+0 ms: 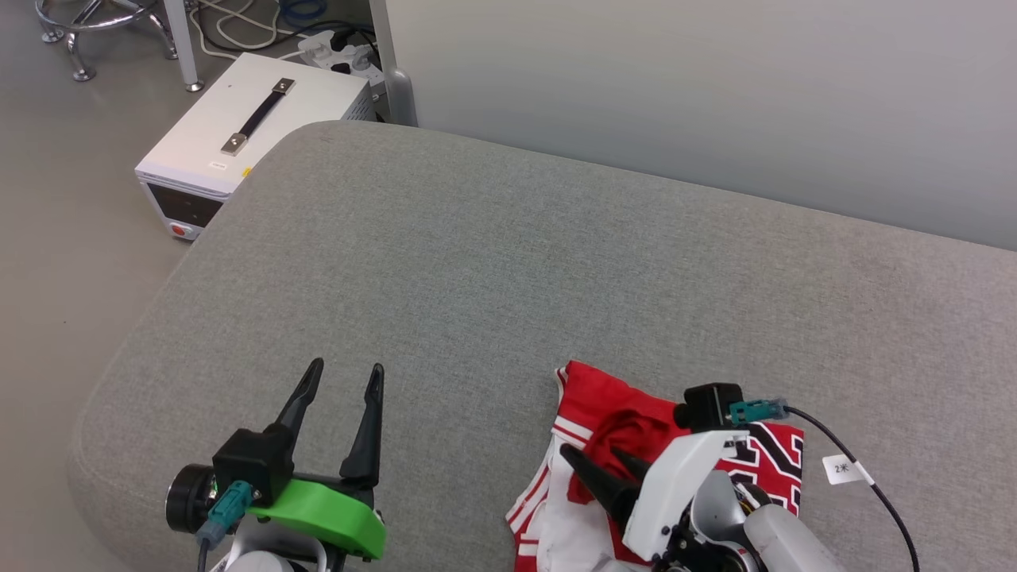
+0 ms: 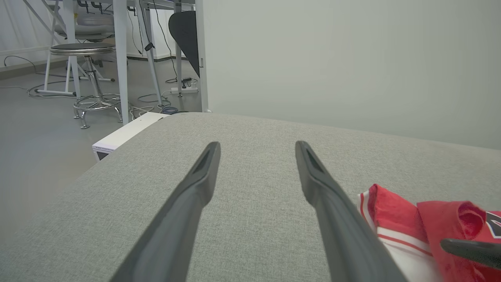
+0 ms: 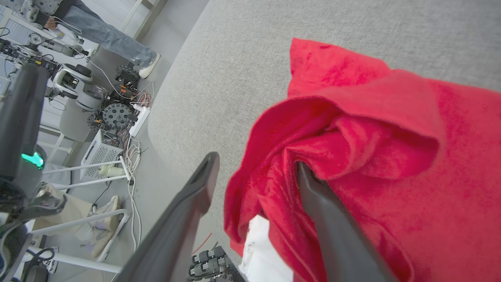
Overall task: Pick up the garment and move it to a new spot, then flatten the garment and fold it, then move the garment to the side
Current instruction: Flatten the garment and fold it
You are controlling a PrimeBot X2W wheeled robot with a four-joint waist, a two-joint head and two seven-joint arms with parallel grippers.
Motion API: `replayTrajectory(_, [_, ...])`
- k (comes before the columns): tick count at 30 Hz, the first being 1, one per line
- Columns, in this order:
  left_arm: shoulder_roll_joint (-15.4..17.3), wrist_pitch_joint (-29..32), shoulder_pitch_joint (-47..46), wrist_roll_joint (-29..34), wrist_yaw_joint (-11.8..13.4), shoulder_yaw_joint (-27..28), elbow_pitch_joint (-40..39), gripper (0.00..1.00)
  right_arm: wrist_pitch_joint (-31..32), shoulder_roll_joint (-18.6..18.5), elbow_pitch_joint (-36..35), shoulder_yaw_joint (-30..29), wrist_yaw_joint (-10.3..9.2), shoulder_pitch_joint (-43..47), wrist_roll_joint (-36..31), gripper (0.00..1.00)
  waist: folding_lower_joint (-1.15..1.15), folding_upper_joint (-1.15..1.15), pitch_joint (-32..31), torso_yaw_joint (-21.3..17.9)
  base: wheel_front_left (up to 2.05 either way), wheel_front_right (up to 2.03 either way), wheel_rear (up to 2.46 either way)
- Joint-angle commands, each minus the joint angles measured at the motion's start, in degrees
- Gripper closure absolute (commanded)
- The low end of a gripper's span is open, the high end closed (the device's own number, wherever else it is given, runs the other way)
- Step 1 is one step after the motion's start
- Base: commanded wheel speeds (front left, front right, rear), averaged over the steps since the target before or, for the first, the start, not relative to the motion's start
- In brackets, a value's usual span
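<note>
A grey fabric-covered surface stood against a pale wall, with a white box on the floor to its left. The garment lay crumpled at the near right with no clear long axis. It was cut off at the head view's bottom edge, and its lettering was half hidden under the right gripper. That gripper's fingers stood spread, 1 inside a red fold. The left gripper hung spread over bare fabric.

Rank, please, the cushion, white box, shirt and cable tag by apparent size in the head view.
1. cushion
2-3. shirt and white box: roughly alike; the shirt is nearer, partly covered and cropped by the frame, so left unranked
4. cable tag
</note>
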Motion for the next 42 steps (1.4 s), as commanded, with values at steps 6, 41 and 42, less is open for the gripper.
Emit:
replayTrajectory(6, [-0.36,-0.34,-0.62,-0.23,-0.15,0.27,0.39,0.00,-1.29,0.01,-1.66,5.56,-0.04,-2.28,6.23,0.00,0.00,0.00,-0.38,-0.67,0.00,0.00,0.00])
replayTrajectory(41, [-1.75,-0.34,0.49,-2.11,-0.15,-1.45,-3.00,0.00,-18.15,-12.49,-24.81,-21.90,-0.04,8.27,-34.08,0.00,0.00,0.00,-0.40,-13.49,0.00,0.00,0.00])
replayTrajectory(42, [-1.83,-0.34,0.62,-2.36,-0.15,-1.29,-3.28,0.00,-19.08,-11.54,-25.37,-22.82,-0.04,9.29,-34.31,0.00,0.00,0.00,-0.36,-13.49,0.00,0.00,0.00])
